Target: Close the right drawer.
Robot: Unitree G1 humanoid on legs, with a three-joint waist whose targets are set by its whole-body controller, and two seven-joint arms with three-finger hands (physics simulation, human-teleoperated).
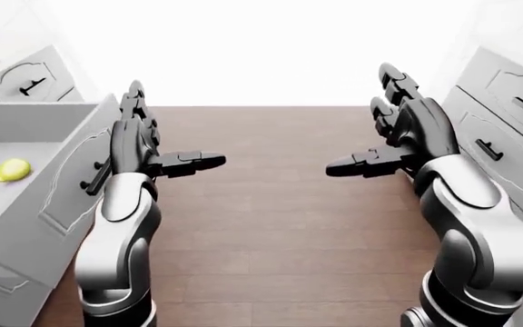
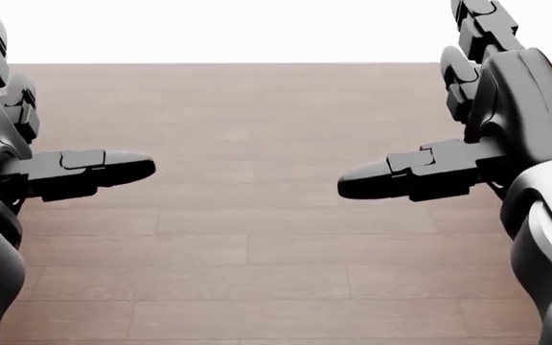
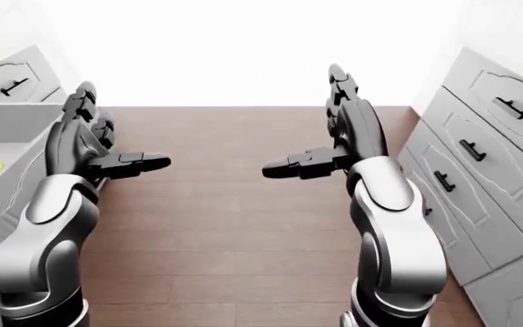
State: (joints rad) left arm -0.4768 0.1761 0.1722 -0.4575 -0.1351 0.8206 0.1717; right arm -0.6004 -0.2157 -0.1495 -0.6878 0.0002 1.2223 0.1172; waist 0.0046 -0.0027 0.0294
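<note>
Drawer (image 1: 48, 174) pulled out, lemon (image 1: 12, 169) inside | left hand (image 1: 134, 146), right hand (image 1: 416, 129) raised, fingers spread wide, empty

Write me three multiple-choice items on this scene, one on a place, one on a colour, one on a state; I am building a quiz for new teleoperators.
1. Where in the left-eye view is the open drawer?
A. at the left edge
B. at the right edge
C. in the middle of the floor

2. What colour is the small object lying in that drawer?
A. red
B. yellow
C. blue

3. How do the left hand and right hand stand?
A. both closed round handles
B. one holding the object
C. both open, holding nothing

Answers: 1 A, the pulled-out drawer sits at the left, while the drawers at the right are shut. 2 B, it shows yellow against the grey. 3 C, fingers are spread over the wooden floor, with nothing in them.
</note>
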